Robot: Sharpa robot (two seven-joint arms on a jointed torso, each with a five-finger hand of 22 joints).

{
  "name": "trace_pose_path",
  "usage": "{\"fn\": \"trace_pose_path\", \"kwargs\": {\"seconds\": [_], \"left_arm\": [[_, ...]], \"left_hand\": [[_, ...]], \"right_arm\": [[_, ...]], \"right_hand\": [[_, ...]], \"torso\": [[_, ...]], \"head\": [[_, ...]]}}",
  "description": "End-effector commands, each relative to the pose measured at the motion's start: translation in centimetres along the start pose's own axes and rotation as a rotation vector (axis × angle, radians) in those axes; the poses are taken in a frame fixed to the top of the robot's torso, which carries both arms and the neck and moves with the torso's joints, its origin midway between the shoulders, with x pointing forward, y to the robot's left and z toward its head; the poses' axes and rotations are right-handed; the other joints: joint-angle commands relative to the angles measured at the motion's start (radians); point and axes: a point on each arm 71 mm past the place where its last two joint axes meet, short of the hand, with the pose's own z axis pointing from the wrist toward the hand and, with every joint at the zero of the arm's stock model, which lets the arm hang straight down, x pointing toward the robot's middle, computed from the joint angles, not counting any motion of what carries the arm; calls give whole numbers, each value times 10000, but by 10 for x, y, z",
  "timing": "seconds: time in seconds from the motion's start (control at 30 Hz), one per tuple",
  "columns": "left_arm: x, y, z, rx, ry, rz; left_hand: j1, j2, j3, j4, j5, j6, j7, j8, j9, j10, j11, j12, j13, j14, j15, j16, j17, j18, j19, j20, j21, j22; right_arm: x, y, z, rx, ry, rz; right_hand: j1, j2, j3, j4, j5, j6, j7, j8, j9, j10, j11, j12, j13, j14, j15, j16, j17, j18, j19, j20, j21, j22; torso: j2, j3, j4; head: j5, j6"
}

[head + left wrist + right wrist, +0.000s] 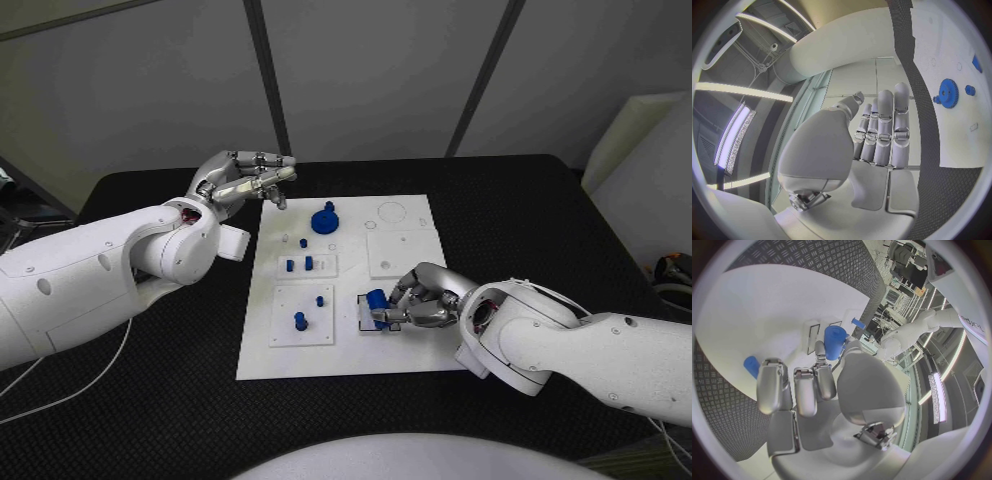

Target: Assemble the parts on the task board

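The task board is a flat, matte white rectangular plate lying in the middle of the frame on the black table, whose surface shows a fine woven-looking texture. Several smaller square white plates sit raised on it. Near its upper middle stands a blue gear with a toothed round rim. Just below it, 2 short blue pegs stand on a small square plate, and lower left another blue peg stands upright on a second plate.

At the lower middle of the board, the right hand of smooth silver metal curls its fingers around a rounded blue cylindrical part, holding it over a small plate. In the right wrist view the blue cylinder sits between the fingertips.

The left hand hovers at the board's upper left corner, fingers close together and nearly straight, holding nothing.
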Motion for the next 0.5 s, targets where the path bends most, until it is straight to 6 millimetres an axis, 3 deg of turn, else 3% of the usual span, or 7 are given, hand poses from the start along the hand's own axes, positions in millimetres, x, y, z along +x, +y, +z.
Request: {"fn": "trace_pose_path", "kwargs": {"seconds": [0.03, 0.17, 0.3, 0.37, 0.5], "left_arm": [[2, -1, 0, 45, 130, -76], [2, -1, 0, 42, 130, -75], [1, -1, 0, 27, 108, -66], [0, -1, 0, 23, 90, -59], [0, -1, 0, 18, 68, -50]], "left_hand": [[1, 127, -63, -21, -49, -58, -19, 42, -10, -65, -20, 12, 9, -83, -18, 57, -11, -30, -4, 49, -59, -9], [1, 127, -63, -21, -49, -58, -19, 42, -10, -65, -20, 12, 9, -83, -18, 57, -11, -30, -4, 49, -59, -9], [5, 128, -73, -22, -48, -70, -15, 41, -14, -74, -19, 21, 9, -85, -17, 61, -15, -30, -2, 50, -64, -13], [5, 128, -73, -22, -48, -70, -15, 41, -14, -74, -19, 21, 9, -85, -17, 61, -15, -30, -2, 50, -64, -13], [5, 128, -73, -22, -48, -70, -15, 41, -14, -74, -19, 21, 9, -85, -17, 61, -15, -30, -2, 50, -64, -13]], "right_arm": [[1, 0, 1, 79, 143, 4], [1, 0, 1, 63, 116, 16], [0, 0, 2, 54, 56, 37], [0, 0, 2, 45, 36, 46], [0, 0, 2, 23, 10, 57]], "right_hand": [[-255, 19, -157, -7, -572, 38, 5, 73, 7, 20, -92, -50, 633, 910, -97, -6, 1926, -92, 13, -93, 0, 456], [-767, 47, -407, 10, -1735, 3, 3, 73, 81, 7, -91, -104, 622, 907, -102, -14, 1916, -88, 0, -103, -20, 442], [-1446, -292, -397, 35, -3196, -139, 46, 15, 142, -93, -46, -302, 493, 899, -70, -35, 1880, -72, -53, -78, -85, 372], [-1569, -398, -294, 35, -3418, -175, 62, -1, 160, -113, -37, -343, 472, 896, -58, -44, 1864, -67, -65, -68, -100, 357], [-1617, -436, -236, 36, -3477, -194, 70, -10, 168, -126, -31, -370, 455, 895, -52, -47, 1858, -63, -75, -63, -114, 342]], "torso": [[1, -4, 4], [1, -4, -4], [12, -2, -12], [10, 4, -15], [1, 2, -3]], "head": [[2, -6], [-7, -9], [-3, -7], [-2, 0], [-9, -6]]}}
